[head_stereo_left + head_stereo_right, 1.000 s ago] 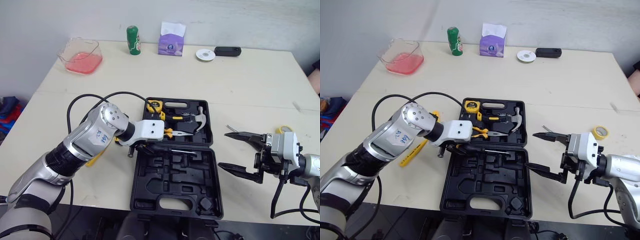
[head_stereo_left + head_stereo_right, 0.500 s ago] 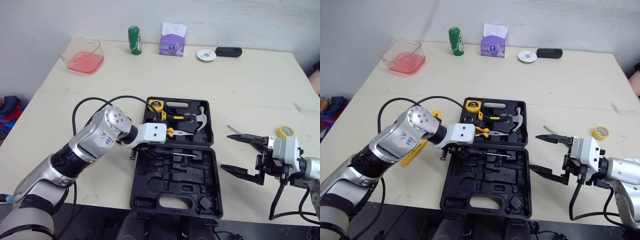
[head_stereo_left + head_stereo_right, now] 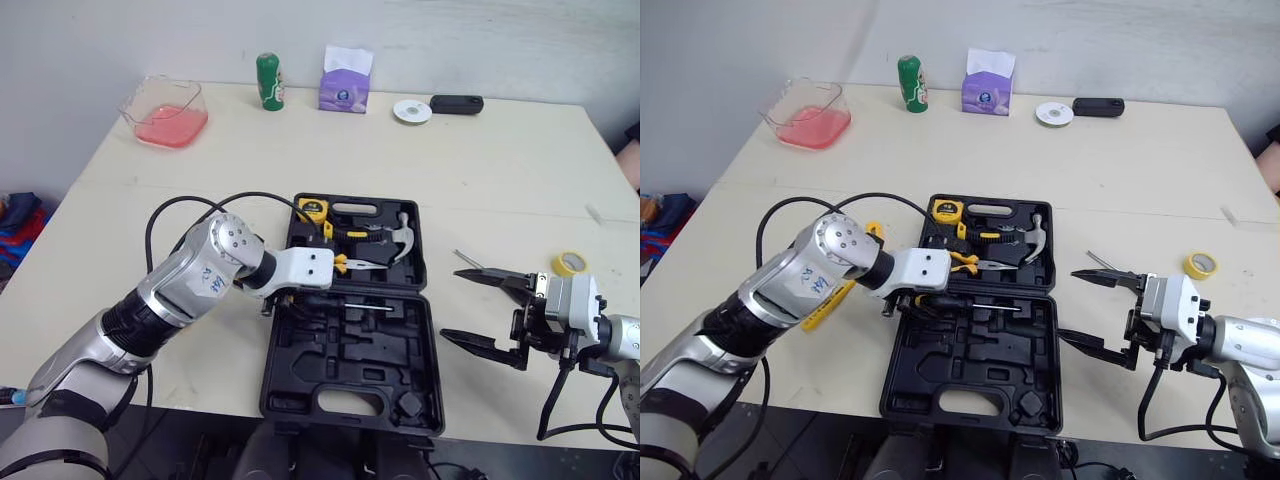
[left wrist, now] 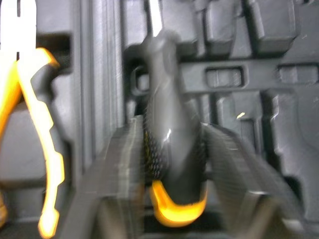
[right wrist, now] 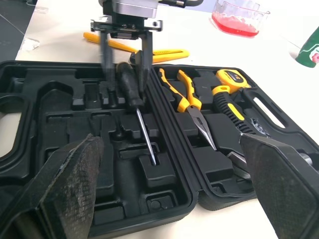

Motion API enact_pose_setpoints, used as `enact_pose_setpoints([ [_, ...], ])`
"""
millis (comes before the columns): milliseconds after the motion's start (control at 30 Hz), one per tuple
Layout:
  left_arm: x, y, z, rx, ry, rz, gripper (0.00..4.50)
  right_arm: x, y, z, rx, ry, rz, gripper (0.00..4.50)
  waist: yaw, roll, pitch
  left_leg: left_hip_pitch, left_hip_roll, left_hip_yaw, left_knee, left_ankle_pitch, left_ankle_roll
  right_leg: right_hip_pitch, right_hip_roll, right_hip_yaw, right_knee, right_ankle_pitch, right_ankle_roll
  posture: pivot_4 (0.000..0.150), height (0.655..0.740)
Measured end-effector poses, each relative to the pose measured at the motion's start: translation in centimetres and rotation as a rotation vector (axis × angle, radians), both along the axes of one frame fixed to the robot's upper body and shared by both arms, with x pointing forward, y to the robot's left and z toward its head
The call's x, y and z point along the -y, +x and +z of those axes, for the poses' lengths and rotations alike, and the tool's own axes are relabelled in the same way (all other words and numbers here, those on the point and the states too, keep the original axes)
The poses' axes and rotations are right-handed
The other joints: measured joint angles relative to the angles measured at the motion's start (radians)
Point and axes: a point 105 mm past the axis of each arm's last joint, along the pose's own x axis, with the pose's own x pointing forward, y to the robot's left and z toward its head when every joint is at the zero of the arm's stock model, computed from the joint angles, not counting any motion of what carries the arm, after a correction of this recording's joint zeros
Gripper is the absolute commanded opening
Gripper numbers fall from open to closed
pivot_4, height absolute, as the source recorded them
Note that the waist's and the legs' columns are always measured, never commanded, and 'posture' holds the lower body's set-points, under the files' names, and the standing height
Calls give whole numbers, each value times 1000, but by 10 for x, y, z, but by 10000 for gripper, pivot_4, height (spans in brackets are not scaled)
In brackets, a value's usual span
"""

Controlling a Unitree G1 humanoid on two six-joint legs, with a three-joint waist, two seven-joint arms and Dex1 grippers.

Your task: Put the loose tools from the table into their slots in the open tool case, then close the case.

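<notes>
The black tool case (image 3: 300, 400) lies open on the table. Its far half holds a tape measure (image 3: 310, 210), yellow-handled pliers (image 3: 355, 264) and a hammer (image 3: 400, 240). My left gripper (image 5: 124, 74) reaches into the near half, its fingers (image 4: 124, 169) opening around the black handle of a screwdriver (image 4: 174, 149). The screwdriver's shaft (image 3: 362, 308) lies along a moulded slot. A yellow utility knife (image 3: 830, 300) rests on the table left of the case. My right gripper (image 3: 452, 303) hangs open beside the case's right edge.
A yellow tape roll (image 3: 568, 263) and a small metal pin (image 3: 465, 258) lie right of the case. At the table's far edge stand a pink-filled container (image 3: 165, 110), a green can (image 3: 267, 80), a purple tissue pack (image 3: 343, 85), a white disc (image 3: 412, 110) and a black device (image 3: 456, 103).
Over the second, my left gripper opened a little around the screwdriver in the case's near half, where its shaft now lies flat. The right gripper barely moved.
</notes>
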Motion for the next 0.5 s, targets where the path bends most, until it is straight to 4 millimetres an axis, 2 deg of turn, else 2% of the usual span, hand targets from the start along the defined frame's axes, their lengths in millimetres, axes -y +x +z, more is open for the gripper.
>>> enact_pose_setpoints([
  [200,1,-2,18,34,-68,-11,37192,-1,0,-3,-5,-4,6,45000,-3,0,0,0,0,0,0,0,0,0,0,0,0,0,0,1500,7400],
  [300,10,-6,31,36,-201,-29,37192,-1,0,-4,-7,-6,8,45000,-1,0,0,0,0,-1,1,0,0,0,0,0,0,0,0,1500,7400],
  [367,13,-5,43,41,-350,-15,37192,1,0,-5,-13,-6,8,45000,-2,0,0,0,0,-1,1,0,1,0,0,0,0,0,0,1500,7400],
  [467,10,-3,55,50,-482,-10,29042,5,2,-9,-31,-3,-3,45000,-2,0,0,0,0,-1,1,0,0,0,0,0,0,0,0,1500,7400],
  [500,6,-1,56,50,-513,-3,24890,6,1,-9,-27,-4,-2,45000,-3,0,0,0,0,-1,1,0,0,0,0,0,0,0,0,1500,7400],
])
